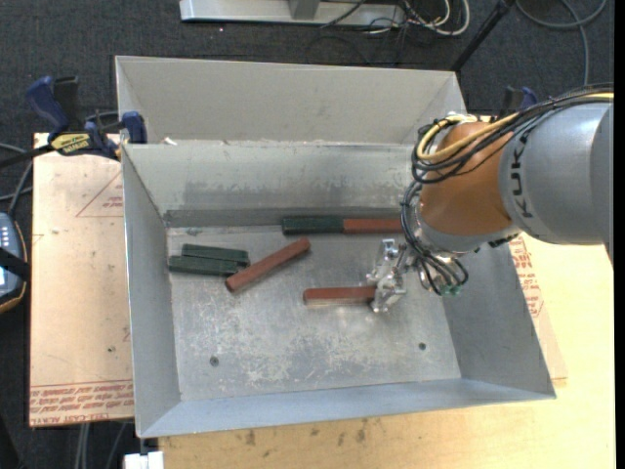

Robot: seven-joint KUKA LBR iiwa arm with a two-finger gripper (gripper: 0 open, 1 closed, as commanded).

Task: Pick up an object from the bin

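- Sloping inward on every side, the grey sheet-metal bin (293,360) lets loose pieces slide down onto its flat floor. That is probably why everything lies flat there and nothing rests on the walls.
- Reaching in from 3 o'clock, the silver-grey KUKA arm with an orange wrist cover (562,179) hangs over the right-hand wall, its cables looped clear of the rim.
- At the foot of the 12 o'clock wall, a dark green rectangular bar (311,225) and a reddish-brown bar (371,225) lie end to end. With the wall just beside them, there looks to be little room to close round them from behind.
- Near the floor's middle, a slanted reddish-brown rectangular bar (269,265) has its upper end towards 2 o'clock. A pair of dark green bars (207,259) lies side by side at 9 o'clock, close to its lower end.
- Alone at about 4 o'clock from the middle lies a short reddish-brown flat bar (337,295), running 9-to-3, with bare floor around it.
- The metal two-finger gripper (388,289) sits low at that bar's 3 o'clock end, making it the likely thing to pick. I cannot tell whether the gripper is open or closed, nor whether it already has the bar.
- The widest free floor is towards 6 o'clock. Straight up looks like the clearest way out, since the right wall rises close at 3 o'clock.
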